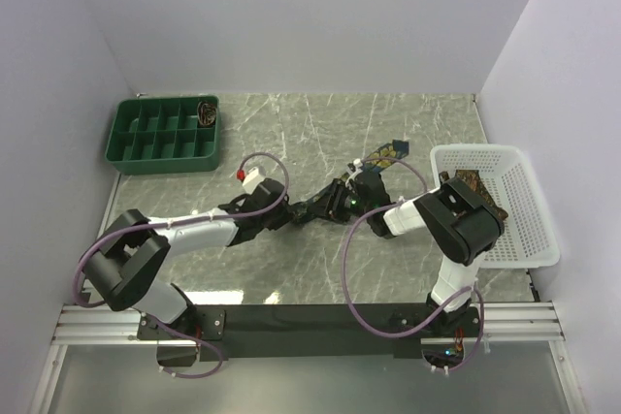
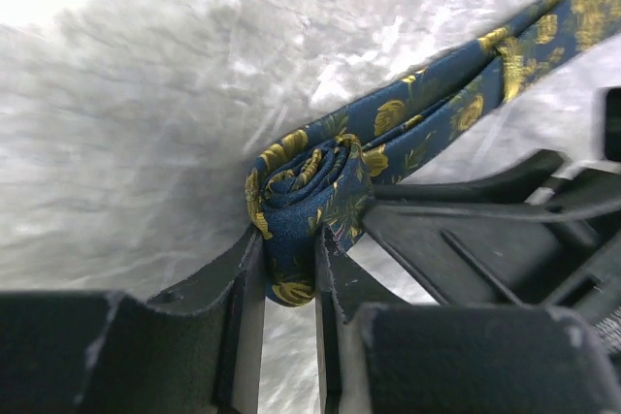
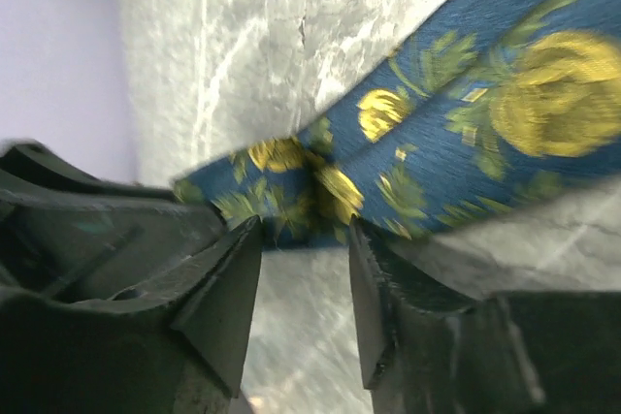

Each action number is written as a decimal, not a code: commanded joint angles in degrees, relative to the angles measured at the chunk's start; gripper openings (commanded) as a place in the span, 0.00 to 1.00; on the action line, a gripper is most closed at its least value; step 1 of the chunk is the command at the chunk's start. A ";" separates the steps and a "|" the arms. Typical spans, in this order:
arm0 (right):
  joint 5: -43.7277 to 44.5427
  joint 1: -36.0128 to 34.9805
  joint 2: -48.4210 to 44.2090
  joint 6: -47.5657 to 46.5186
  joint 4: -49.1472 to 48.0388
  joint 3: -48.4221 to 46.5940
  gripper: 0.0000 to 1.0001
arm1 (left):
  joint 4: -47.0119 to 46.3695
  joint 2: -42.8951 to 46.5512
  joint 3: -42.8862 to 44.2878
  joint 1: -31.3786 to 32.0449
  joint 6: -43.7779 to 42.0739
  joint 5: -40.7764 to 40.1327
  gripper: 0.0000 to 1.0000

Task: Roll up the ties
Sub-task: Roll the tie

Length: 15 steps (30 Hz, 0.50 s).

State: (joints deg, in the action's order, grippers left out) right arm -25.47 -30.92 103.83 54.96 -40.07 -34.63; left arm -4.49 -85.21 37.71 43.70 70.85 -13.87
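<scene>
A navy tie with yellow flowers (image 1: 380, 157) lies on the marble table, its near end wound into a small roll (image 2: 303, 181). My left gripper (image 2: 289, 261) is shut on that roll, one finger on each side. The rest of the tie (image 2: 505, 55) runs away to the upper right. My right gripper (image 3: 303, 238) is open, its fingertips (image 3: 243, 249) just short of the rolled end (image 3: 291, 191) and not clamping it. Both grippers meet at the table's middle: left (image 1: 312, 210), right (image 1: 347, 196). Brown patterned ties (image 1: 475, 186) lie in the basket.
A white mesh basket (image 1: 519, 230) stands at the right edge. A green compartment tray (image 1: 160, 135) sits at the back left, with a rolled tie (image 1: 207, 113) in one far corner cell. Walls close in the table on three sides.
</scene>
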 commanded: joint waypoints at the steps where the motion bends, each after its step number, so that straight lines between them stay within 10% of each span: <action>1: 1.58 0.77 -3.01 -10.37 6.67 -0.35 0.49 | 17.19 1.11 5.87 -0.37 -7.21 -4.24 0.01; 15: 9.72 -7.65 -12.78 -32.80 12.65 -3.24 0.59 | 40.96 -6.99 23.72 -5.99 -21.71 0.24 0.01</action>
State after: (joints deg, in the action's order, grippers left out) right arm -21.32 -34.68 93.47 30.11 -28.71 -35.35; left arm 29.19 -91.79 58.61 39.16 54.28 -14.33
